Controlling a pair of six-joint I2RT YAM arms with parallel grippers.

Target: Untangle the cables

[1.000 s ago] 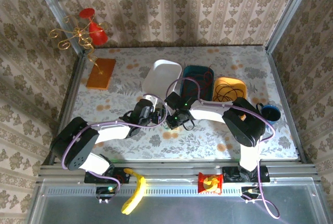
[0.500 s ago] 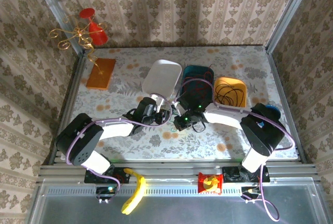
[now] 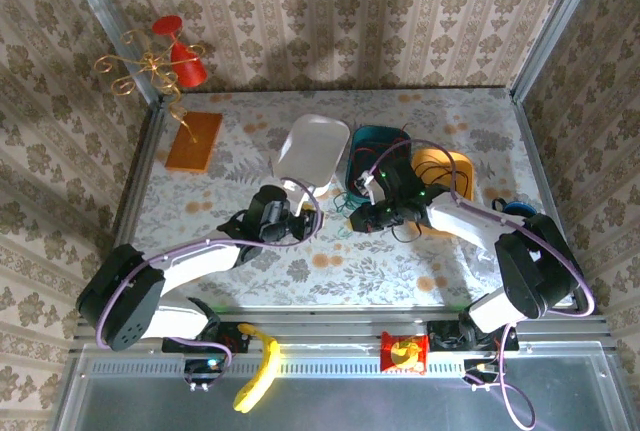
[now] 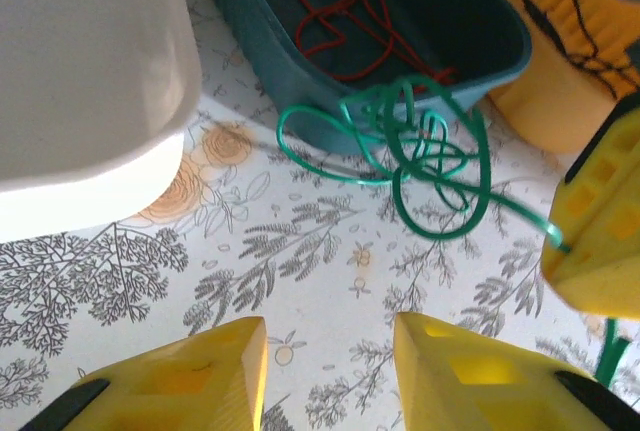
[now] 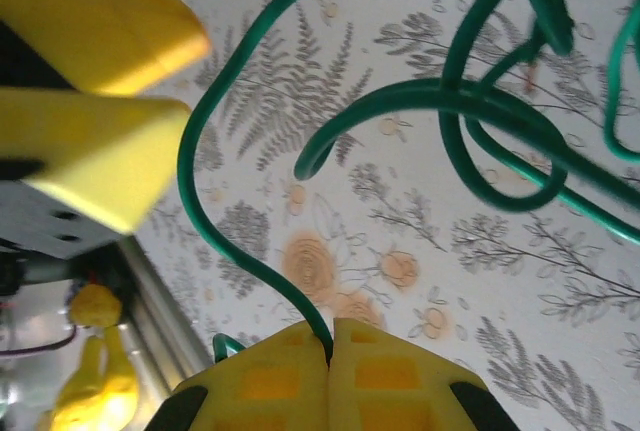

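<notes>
Right pincer clenched on a strand of the green cable, fingertips pressed together, strand pinched at their seam. Just ahead of it, the rest of that cable in a loose knot of loops over the flowered surface, up against the near wall of the teal bin; whether touching the rim, impossible to tell. Left pincer released, nothing between its fingers, still moving, just short of the knot. Beyond it, inside the teal bin, the red cable, far end cut off by the frame. Ahead to its right, the black cable in the yellow bin, mostly cropped. Ahead to its left, the white bin, blurred.
</notes>
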